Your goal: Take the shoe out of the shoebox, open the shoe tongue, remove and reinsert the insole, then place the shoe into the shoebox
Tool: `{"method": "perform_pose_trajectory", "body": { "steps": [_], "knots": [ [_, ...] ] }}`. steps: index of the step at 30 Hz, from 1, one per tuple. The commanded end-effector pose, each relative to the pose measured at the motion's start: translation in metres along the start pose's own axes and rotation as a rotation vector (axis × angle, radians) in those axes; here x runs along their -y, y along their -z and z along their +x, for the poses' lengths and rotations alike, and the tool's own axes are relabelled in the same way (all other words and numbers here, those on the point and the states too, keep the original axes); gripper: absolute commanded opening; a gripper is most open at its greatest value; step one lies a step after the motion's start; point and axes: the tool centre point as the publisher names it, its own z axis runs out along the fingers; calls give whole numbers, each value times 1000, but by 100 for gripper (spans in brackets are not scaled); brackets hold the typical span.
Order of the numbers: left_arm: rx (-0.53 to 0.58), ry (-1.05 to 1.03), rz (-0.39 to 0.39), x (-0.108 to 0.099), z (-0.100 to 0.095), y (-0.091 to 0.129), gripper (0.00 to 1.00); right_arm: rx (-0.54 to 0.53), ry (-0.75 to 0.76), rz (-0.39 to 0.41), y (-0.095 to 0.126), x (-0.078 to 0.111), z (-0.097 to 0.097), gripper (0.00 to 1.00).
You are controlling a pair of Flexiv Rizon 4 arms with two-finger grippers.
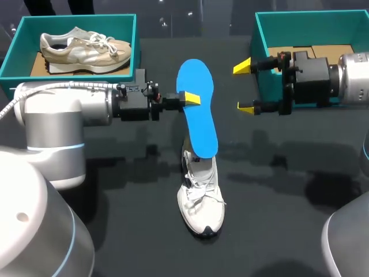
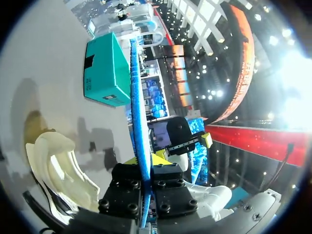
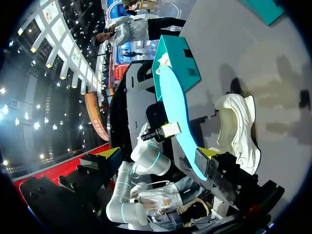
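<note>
A blue insole [image 1: 196, 107] hangs at the centre of the frame, pinched on edge between the yellow-tipped fingers of the left gripper [image 1: 191, 98], which reaches in from the left and is closed on it about a third of the way down. The insole's lower end overlaps the collar of the white shoe [image 1: 202, 199], which lies on the dark table [image 1: 277, 190] just below centre, toe toward the bottom edge. Whether that end touches the shoe cannot be told.

From the left wrist camera the insole [image 2: 138, 112] runs straight out ahead from between the fingers, with the white shoe [image 2: 58, 170] low beside the gripper.

At upper right the right gripper [image 1: 244, 87] hovers with its fingers spread wide and nothing between them, in front of the empty shoebox [image 1: 311, 17]. A second shoebox [image 1: 78, 22] at upper left holds a beige sneaker [image 1: 83, 49].

The insole appears to be out and due for reinsertion. Doing this well likely means lining its narrow end up with the shoe's mouth and sliding it along the footbed at a shallow angle. The free right gripper could steady the shoe or hold the tongue back, so the thin foam does not buckle or fold at the collar.
</note>
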Motion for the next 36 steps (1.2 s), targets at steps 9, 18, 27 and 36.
{"method": "perform_pose_trajectory", "body": {
  "steps": [9,18,27,36],
  "knots": [
    [-46,-279,98,0,18,15,0,-26,21,7,-6,0,-1,100],
    [-53,-569,144,19,41,16,0,-41,28,1,-6,0,-2,100],
    [-64,-781,127,24,61,19,0,-41,28,1,-6,0,-2,100],
    [-64,-781,127,24,61,19,0,-41,28,1,-6,0,-2,100]
  ]
}}
